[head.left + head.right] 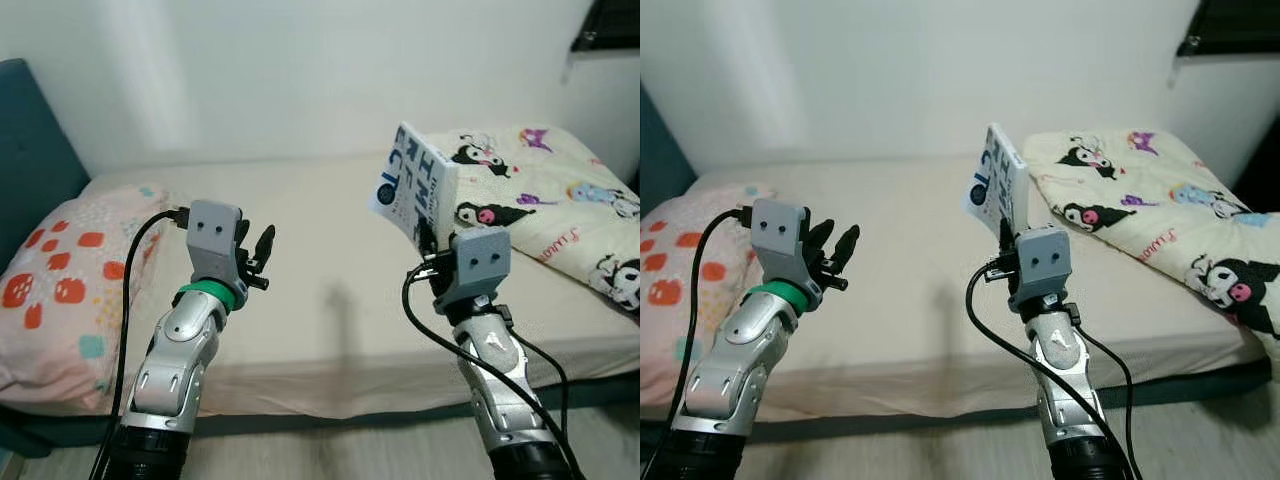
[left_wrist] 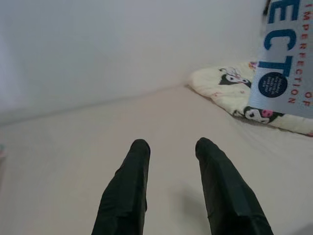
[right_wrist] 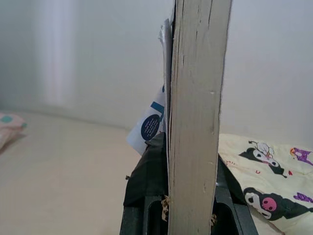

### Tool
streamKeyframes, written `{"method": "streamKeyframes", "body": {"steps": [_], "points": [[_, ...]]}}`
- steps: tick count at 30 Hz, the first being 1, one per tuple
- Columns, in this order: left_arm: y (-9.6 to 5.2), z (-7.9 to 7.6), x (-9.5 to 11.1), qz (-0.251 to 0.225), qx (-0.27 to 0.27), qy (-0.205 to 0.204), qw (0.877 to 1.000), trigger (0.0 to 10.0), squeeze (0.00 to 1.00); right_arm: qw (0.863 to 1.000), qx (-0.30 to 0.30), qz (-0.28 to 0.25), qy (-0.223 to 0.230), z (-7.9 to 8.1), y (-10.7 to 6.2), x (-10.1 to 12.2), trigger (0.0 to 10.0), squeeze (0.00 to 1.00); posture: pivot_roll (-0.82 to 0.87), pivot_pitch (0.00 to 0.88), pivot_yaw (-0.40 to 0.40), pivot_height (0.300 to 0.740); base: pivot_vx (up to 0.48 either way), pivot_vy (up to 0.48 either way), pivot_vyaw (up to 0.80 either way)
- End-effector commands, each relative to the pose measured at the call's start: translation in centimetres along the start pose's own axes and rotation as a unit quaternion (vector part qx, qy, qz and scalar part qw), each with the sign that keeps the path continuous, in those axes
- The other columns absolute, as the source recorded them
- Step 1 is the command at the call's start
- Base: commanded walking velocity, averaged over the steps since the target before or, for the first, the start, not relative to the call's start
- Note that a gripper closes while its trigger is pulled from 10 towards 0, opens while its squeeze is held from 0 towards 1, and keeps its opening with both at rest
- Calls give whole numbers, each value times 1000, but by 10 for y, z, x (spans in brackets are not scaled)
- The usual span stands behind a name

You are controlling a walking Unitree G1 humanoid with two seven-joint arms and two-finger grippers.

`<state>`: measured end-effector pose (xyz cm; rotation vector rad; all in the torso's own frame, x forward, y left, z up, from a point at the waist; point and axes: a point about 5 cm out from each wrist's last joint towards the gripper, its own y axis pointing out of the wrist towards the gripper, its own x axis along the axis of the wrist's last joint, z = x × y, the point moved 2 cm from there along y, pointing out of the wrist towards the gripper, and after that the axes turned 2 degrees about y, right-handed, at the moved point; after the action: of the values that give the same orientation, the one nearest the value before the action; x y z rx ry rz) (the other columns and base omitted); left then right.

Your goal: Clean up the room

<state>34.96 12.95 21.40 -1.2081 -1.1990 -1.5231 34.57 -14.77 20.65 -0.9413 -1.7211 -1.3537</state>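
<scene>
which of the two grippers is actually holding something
The right gripper: its jaws are shut on the book, held upright over the bed. The left gripper is open and empty.

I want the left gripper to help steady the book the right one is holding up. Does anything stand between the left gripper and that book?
Nothing visible does. The left gripper hovers open over the bare bed, and only open air lies between it and the book, which the right gripper clamps upright. The blanket lies beyond the book.
</scene>
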Motion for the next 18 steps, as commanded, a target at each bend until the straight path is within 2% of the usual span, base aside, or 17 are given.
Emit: {"method": "streamKeyframes", "body": {"steps": [1,9,18], "points": [[-1,3,-4,10,3,0,1000,10000,0,1000,2,-19,5,3,2,7,10000,0,-120,50,129,722,0,0,0],[-1,4,-5,14,5,-6,1000,10000,0,1000,2,-20,6,4,2,8,10000,0,-121,51,131,722,0,0,0],[0,4,-4,13,7,-6,1000,10000,0,1000,4,-21,9,5,2,8,10000,0,-118,52,132,722,0,330,0]]}}
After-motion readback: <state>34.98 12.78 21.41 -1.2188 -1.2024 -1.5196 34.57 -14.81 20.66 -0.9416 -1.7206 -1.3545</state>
